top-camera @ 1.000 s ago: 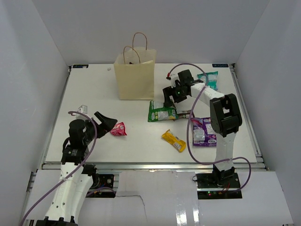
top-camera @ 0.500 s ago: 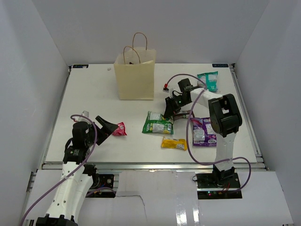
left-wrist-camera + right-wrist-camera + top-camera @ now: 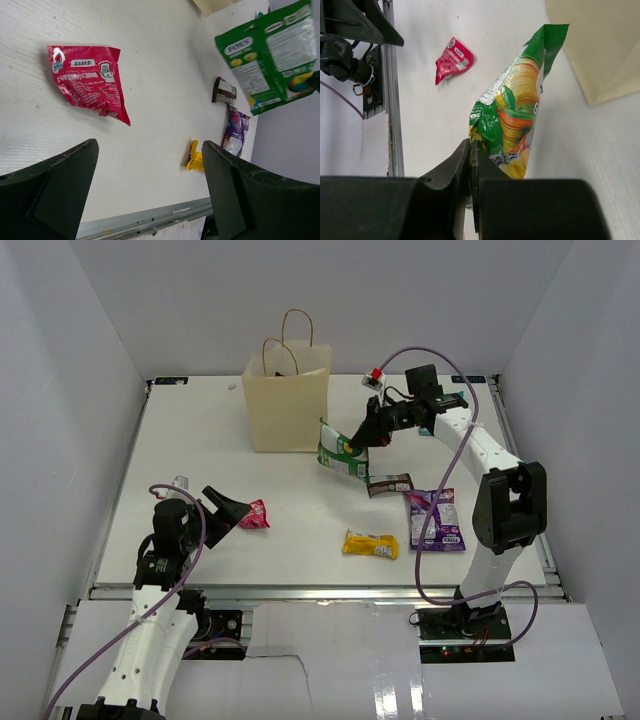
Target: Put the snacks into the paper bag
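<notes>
The right tool [image 3: 354, 445] is pinched shut on one edge of the green pouch [image 3: 336, 452], which hangs clear of the counter [image 3: 200, 440]. The bag [image 3: 288, 405] stands just to this tool's left, with open air above its mouth. Nearer the arm bases lie the brown bar [image 3: 389, 483], yellow bar [image 3: 370, 544] and purple pouch [image 3: 434, 519], only the yellow bar apart. The left tool [image 3: 228, 508] is spread and empty, with the red packet [image 3: 253, 514] just ahead of it. Only the right wrist view shows the pinch itself, and only the left wrist view shows bare counter between its fingers [image 3: 65, 180].
</notes>
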`<action>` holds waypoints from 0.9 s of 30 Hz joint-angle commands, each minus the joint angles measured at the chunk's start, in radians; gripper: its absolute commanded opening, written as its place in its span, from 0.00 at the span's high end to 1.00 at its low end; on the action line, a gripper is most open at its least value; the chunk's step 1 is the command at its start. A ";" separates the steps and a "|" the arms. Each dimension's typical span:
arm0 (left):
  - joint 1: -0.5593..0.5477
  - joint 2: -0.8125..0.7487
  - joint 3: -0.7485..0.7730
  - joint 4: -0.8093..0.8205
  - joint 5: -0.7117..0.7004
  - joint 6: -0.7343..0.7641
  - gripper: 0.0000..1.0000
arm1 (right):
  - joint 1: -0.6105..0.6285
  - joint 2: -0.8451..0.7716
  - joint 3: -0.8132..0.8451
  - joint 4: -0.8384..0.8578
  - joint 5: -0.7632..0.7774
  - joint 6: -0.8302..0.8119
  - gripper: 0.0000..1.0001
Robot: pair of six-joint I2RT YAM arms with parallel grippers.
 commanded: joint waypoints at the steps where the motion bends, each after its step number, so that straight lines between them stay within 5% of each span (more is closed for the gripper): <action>1: -0.001 -0.011 0.002 -0.004 -0.002 0.000 0.06 | 0.001 -0.061 0.079 0.017 -0.076 -0.003 0.92; 10: -0.001 -0.017 0.003 -0.004 0.006 0.000 0.06 | -0.012 -0.112 0.237 0.104 -0.016 0.054 0.92; 20: -0.003 -0.024 0.003 -0.006 0.009 0.005 0.06 | -0.038 -0.094 0.478 0.414 -0.002 0.368 0.92; 27: -0.003 -0.017 0.002 -0.001 0.013 0.005 0.06 | -0.030 0.014 0.680 0.632 0.140 0.578 0.92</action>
